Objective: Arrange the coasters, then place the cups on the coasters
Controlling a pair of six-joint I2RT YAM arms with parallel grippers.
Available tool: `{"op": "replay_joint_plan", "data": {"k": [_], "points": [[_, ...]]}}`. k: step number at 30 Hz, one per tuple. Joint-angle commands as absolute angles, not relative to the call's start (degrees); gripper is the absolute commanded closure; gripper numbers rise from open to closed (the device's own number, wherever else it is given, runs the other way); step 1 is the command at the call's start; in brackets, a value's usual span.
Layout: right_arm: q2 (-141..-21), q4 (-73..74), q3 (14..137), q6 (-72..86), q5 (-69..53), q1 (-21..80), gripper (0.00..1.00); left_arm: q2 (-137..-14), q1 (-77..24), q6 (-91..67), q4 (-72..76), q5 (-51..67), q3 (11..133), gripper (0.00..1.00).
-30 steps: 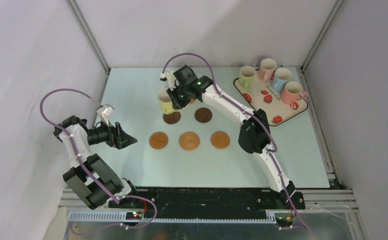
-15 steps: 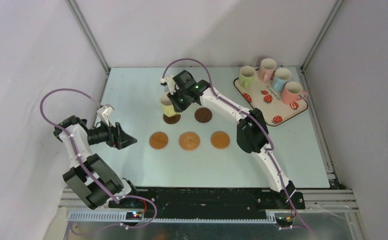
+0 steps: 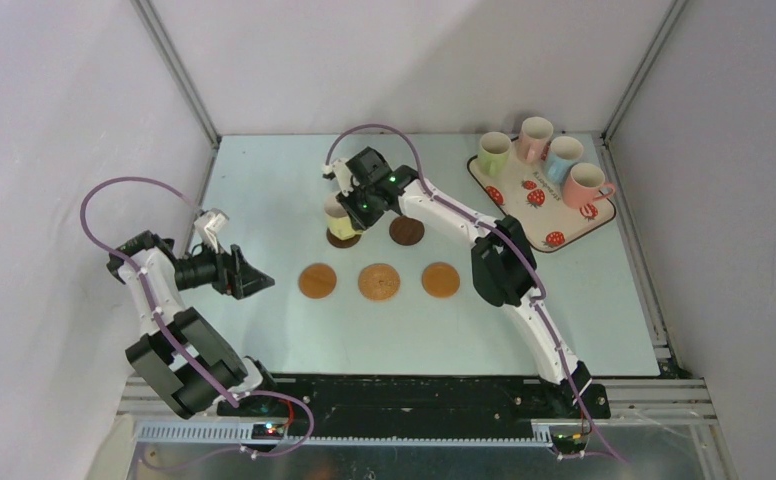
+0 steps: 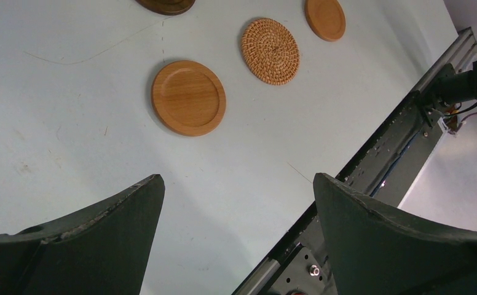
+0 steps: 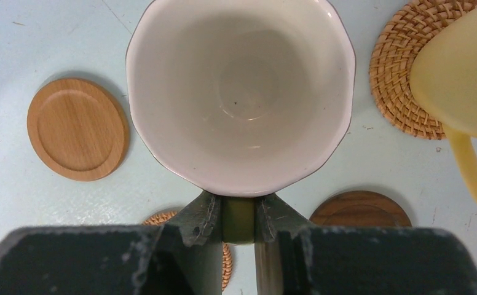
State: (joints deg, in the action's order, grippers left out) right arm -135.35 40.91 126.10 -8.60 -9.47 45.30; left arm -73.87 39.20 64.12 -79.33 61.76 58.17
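Jaws of the right claw [image 5: 238, 212] clamp the handle of a cup [image 5: 240, 92]; left claw [image 4: 237, 184] stands wide apart.

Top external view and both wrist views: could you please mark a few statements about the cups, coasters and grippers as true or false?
1. Four cups stand on the strawberry tray. True.
2. The right gripper is shut on the handle of a pale green cup. True.
3. The left gripper holds a coaster. False: it is open and empty.
4. The three near-row coasters each carry a cup. False: all three are bare.
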Motion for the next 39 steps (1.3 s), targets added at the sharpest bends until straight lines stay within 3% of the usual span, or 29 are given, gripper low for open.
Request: {"op": "replay_joint_plan", "data": {"k": [1, 4, 7, 10, 16, 24, 31, 33, 37, 39], "points": [[-133.92, 35.45, 127.04, -9.23, -9.74, 45.3, 1.0, -73.41, 39.78, 66.01, -80.04, 63.79, 58.47, 0.02], [-133.78, 35.57, 127.28, -9.26, -9.71, 45.39, 1.0, -73.46, 39.83, 66.05, -80.08, 63.8, 58.55, 0.02], [-133.6, 35.71, 127.36, -9.44, -9.58, 45.43, 0.92, -73.32, 39.83, 66.07, -80.08, 63.8, 58.54, 0.02], [-133.61, 35.94, 127.28, -9.84, -9.37, 45.65, 0.9, -73.26, 39.86, 66.05, -80.19, 63.74, 58.54, 0.02], [-133.22, 36.33, 126.68, -10.99, -7.9, 46.41, 0.72, -73.22, 39.8, 66.13, -80.26, 63.72, 58.51, 0.02], [-131.44, 35.63, 124.99, -11.76, -5.78, 47.14, 0.57, -73.13, 39.78, 66.33, -80.46, 63.84, 58.54, 0.02], [-129.77, 36.87, 124.33, -12.32, -4.03, 47.5, 0.53, -72.98, 39.79, 66.36, -80.59, 63.84, 58.54, 0.02], [-129.16, 37.63, 124.4, -12.48, -3.24, 47.54, 0.47, -72.98, 39.85, 66.48, -80.61, 63.92, 58.56, 0.02], [-126.84, 39.16, 123.88, -13.11, -2.05, 47.37, 0.17, -73.04, 39.83, 66.62, -80.88, 63.98, 58.63, 0.02], [-124.2, 39.57, 123.48, -13.17, -2.06, 47.13, 0.09, -73.04, 39.82, 66.69, -81.05, 64.02, 58.63, 0.02]]}}
